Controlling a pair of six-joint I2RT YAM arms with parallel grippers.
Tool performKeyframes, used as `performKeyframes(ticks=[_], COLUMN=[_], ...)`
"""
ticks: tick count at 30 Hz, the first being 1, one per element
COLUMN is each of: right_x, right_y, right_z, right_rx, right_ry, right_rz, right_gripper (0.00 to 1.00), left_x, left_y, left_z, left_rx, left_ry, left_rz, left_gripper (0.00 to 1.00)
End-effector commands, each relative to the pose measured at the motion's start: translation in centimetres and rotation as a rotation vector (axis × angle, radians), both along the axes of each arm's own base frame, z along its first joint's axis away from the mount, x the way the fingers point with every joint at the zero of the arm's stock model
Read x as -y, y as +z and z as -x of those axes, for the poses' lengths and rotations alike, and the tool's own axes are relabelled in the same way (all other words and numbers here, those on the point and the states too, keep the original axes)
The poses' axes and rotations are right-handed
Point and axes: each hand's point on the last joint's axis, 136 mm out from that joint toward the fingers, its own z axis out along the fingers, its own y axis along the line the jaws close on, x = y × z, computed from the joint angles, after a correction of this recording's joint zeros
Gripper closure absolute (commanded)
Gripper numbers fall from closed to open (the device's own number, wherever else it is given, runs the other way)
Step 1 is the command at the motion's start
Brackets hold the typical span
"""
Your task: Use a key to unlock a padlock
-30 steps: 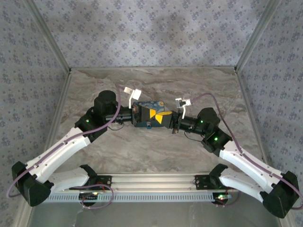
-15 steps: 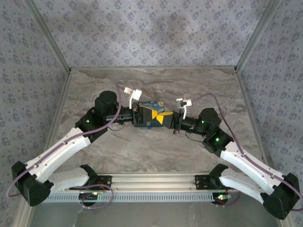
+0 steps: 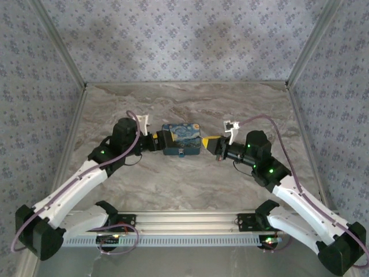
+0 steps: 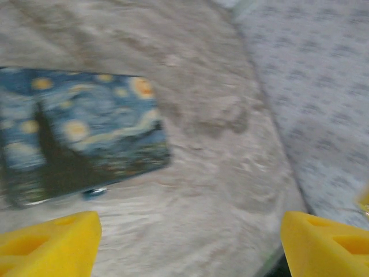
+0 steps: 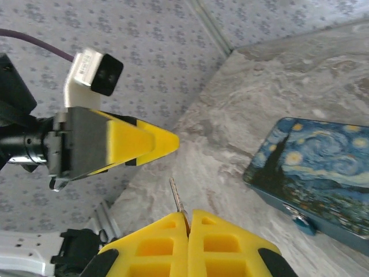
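Observation:
The blue swirl-painted box lies flat mid-table. A small blue padlock hangs on its front wall, and it is a blurred spot in the left wrist view. My right gripper is shut on the key. The thin metal blade sticks out past the fingertips and the head is hidden between them. That gripper hovers just right of the box, apart from it. My left gripper is open with nothing between its fingers, and it hovers over the left part of the box.
Patterned walls close in the marble table on three sides. An aluminium rail runs along the near edge between the arm bases. The left gripper's yellow fingers point toward the right wrist camera, close above the key blade.
The left gripper opened and drew back left. The right gripper pulled away to the right with the key, and the box lid is now mostly uncovered.

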Motion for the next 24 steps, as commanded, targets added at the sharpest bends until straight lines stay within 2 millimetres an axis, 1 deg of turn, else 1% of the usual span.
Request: performKeyframes(ticks=[1,3,6,11,13,15,18,21,24], right_x=[1.5,1.9,2.2,2.8,3.1,3.5,3.8,4.3,4.8], right_y=[-2.1,-3.2,-4.0,-4.5,-4.6,-4.6,-4.8,-4.9,-4.9], right_z=[-0.6,-0.7,-0.6,-0.2,-0.1,0.1,0.3,0.5,0.7], right_rx=[-0.013,-0.034,-0.043,-0.049,-0.046,-0.043,-0.047,-0.047,-0.046], right_ry=[-0.082,-0.1,-0.111,-0.129,-0.138,-0.146,-0.152,-0.162,-0.172], right_rz=[0.088,0.11,0.119,0.129,0.131,0.138,0.147,0.151,0.155], right_gripper=[1.0,1.0,1.0,1.0,1.0,1.0,1.0,1.0,1.0], left_x=[-2.0,-2.4,-2.9,-3.0,-3.0,-2.4,-1.2,0.2,1.7], left_y=[-3.4,-4.9,-6.5,-8.7,-9.8,-10.8,-11.3,-12.3,-13.3], left_z=[-2.3,-3.5,-5.8,-10.1,-11.6,-13.1,-15.2,-16.5,-17.1], left_rx=[-0.047,-0.062,-0.075,-0.118,-0.147,-0.174,-0.189,-0.232,-0.273], left_ry=[0.121,0.153,0.198,0.243,0.249,0.234,0.207,0.169,0.127], left_rz=[-0.094,-0.133,-0.178,-0.206,-0.23,-0.226,-0.202,-0.189,-0.157], left_gripper=[0.17,0.16,0.15,0.14,0.14,0.14,0.15,0.18,0.22])
